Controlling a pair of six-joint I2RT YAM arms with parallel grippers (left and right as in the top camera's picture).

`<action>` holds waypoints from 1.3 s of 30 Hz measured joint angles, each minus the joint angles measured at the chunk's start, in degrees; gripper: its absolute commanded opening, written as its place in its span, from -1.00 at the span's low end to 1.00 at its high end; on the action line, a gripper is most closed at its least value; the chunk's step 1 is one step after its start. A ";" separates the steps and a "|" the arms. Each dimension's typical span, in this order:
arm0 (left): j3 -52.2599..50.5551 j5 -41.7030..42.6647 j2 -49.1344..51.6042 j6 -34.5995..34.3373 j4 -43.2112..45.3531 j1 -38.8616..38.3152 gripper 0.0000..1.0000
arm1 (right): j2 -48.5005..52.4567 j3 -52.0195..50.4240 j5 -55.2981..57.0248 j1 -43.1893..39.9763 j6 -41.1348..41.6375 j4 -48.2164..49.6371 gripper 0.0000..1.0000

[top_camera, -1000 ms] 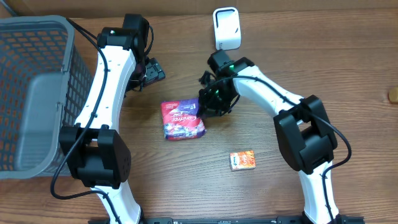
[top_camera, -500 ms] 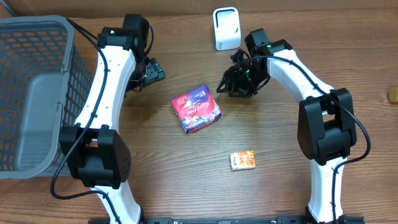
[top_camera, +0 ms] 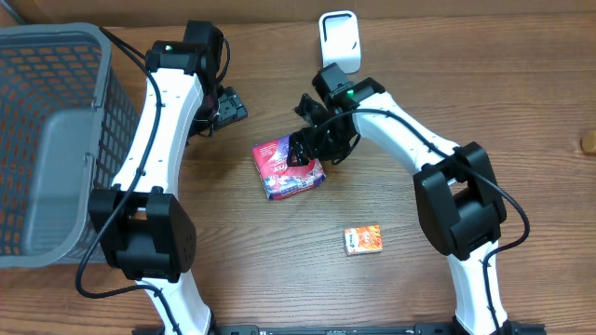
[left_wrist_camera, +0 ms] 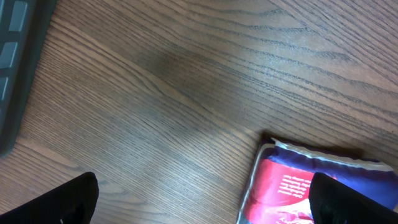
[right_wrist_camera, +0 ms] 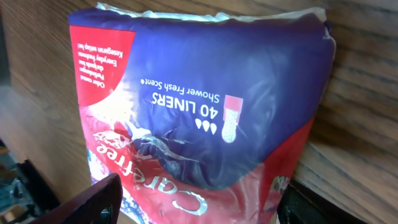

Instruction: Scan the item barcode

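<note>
1. The right hand (top_camera: 313, 147) sits low over the far right end of the liner pack (top_camera: 287, 169), fingers (right_wrist_camera: 94, 200) spread on either side of it; whether they touch it cannot be told.
2. The pack lies flat near the middle of the surface (top_camera: 531, 102).
3. The left hand (top_camera: 229, 106), toward the far left, is wide open and holds nothing.

Wood-grain table (top_camera: 521, 84): red-purple liner pack (top_camera: 284, 169) lies mid-table, small orange box (top_camera: 362, 240) well apart from it, white scanner (top_camera: 339, 42) at the back (upright), grey mesh basket (top_camera: 65, 74) far left.
</note>
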 measured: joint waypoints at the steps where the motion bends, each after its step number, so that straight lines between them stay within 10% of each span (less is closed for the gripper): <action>1: 0.00 0.00 0.00 0.00 0.00 0.00 1.00 | 0.00 0.00 0.28 0.22 0.00 0.31 0.57; 7: 0.00 0.00 0.00 0.00 -0.02 0.00 0.99 | 0.04 0.00 1.68 0.28 1.60 1.62 0.04; 17: 0.00 0.00 0.00 0.00 -0.02 0.00 0.99 | 0.13 0.00 4.00 0.28 3.04 2.16 0.35; 39: 0.00 0.00 0.00 0.00 -0.02 0.00 1.00 | 0.70 -1.33 2.82 3.21 10.29 8.61 0.39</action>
